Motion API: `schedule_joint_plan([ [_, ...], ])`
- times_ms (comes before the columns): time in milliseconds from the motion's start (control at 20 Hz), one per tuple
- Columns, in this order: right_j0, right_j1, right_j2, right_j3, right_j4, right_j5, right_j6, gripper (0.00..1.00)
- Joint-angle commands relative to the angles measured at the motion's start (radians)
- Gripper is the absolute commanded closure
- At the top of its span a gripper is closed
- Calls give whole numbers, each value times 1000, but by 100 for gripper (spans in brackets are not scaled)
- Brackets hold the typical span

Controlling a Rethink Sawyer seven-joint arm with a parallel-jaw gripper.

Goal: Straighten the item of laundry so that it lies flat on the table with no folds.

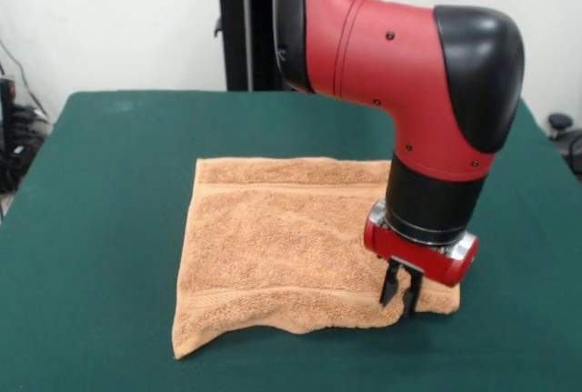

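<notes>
The light orange-tan towel lies spread on the dark green table, near its middle. A woven band runs along its far edge and another near its front edge. The front edge is wavy and slightly lifted. My gripper points straight down at the towel's front right corner. Its two dark fingers stand close together, pinched on the cloth there. The red and black arm hides the towel's right edge behind it.
The robot's black pedestal stands behind the table's far edge. Cables and dark equipment show off the table's left side, and a dark object off its right side.
</notes>
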Motion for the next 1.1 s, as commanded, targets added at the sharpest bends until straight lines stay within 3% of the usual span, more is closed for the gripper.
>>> schedule_joint_plan([
  [50, -23, -49, 71, 69, 14, 15, 207, 100],
  [1100, -15, -36, 53, 47, 1, 45, 218, 100],
])
